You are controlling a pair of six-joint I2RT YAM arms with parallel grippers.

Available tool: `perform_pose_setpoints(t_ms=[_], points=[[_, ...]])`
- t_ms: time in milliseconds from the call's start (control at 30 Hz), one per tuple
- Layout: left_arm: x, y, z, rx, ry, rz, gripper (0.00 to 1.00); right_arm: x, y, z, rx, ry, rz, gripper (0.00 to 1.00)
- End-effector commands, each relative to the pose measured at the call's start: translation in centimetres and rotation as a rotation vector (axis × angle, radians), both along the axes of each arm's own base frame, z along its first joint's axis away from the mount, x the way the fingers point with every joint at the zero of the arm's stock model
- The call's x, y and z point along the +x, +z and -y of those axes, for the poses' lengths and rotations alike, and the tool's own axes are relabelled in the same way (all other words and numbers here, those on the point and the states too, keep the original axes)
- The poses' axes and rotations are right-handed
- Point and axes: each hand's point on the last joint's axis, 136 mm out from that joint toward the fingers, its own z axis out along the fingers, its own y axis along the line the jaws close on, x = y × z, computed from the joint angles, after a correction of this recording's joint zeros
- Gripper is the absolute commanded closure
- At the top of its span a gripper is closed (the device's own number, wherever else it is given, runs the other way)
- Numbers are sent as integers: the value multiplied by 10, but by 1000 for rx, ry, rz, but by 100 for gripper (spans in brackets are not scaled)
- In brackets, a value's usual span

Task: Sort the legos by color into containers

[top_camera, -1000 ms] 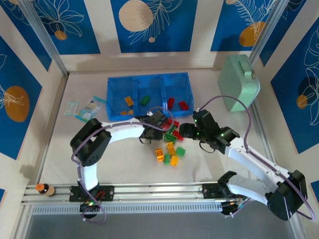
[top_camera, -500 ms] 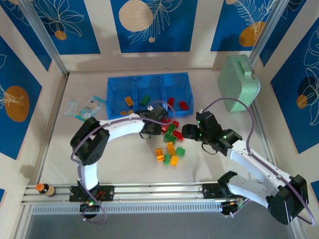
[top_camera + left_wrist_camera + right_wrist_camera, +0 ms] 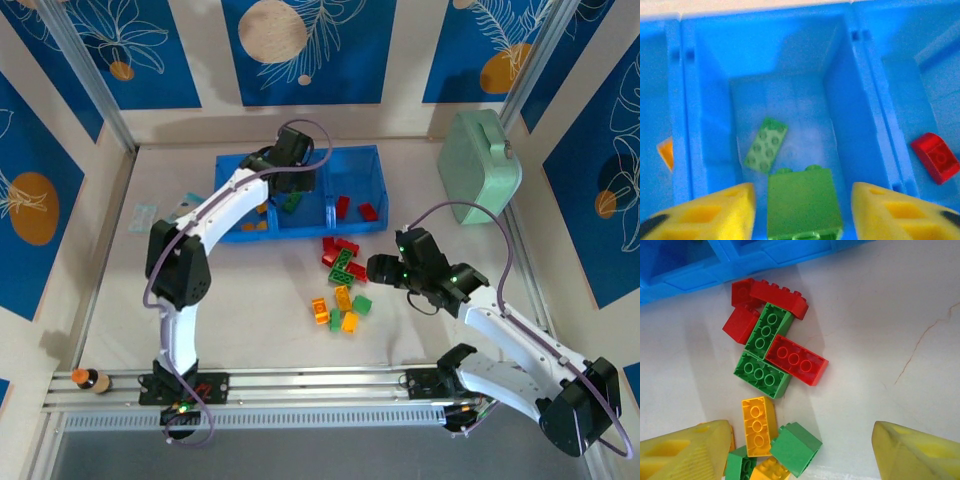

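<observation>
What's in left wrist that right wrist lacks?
Left wrist: inside the tray, middle bin: flat green brick, plus a bigger green brick ungripped within the open left hand; red brick in the next bin. Right wrist: loose pile of red, green and orange bricks on the table, right hand open above. Both: blue tray edge, yellow fingers spread.

The white-and-black left arm (image 3: 215, 210) is stretched a long way forward from its base, with the elbow kinked out to the left and the forearm angling up and to the right. The left tool (image 3: 288, 178) points down, and on the wrist cam its yellow fingers (image 3: 705, 212) are spread wide. The white-and-black right arm (image 3: 510, 335) sits lower and more folded, reaching in toward the middle. The right tool (image 3: 378, 268) faces left-ish, and its yellow fingers (image 3: 682, 452) are wide apart too.
</observation>
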Motion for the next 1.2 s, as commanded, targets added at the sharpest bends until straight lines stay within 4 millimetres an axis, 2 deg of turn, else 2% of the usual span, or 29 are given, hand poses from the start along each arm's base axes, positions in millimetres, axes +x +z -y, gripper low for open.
perform_pose_setpoints(t_ms=[0, 100, 233, 400, 633, 833, 1000, 1167], points=[[1, 3, 4, 41, -72, -34, 31, -8, -4, -3, 25, 14, -32, 25], [-7, 21, 11, 11, -103, 12, 29, -12, -10, -5, 20, 18, -45, 25], [-34, 36, 16, -28, -152, 75, 28, -18, -17, -8, 12, 36, -61, 24], [-74, 38, 14, -85, -193, 107, 28, -20, -23, -15, -18, 78, -81, 25], [-126, 8, -1, -102, -213, 64, 28, -19, -40, -30, -77, 123, -151, 25], [-160, -25, -21, -106, -190, 12, 28, -25, -58, -44, -158, 153, -229, 26], [-178, -48, -35, -107, -172, -25, 29, -30, -73, -52, -209, 145, -288, 29], [-191, -62, -45, -108, -156, -47, 29, -35, -89, -47, -285, 81, -344, 34]])
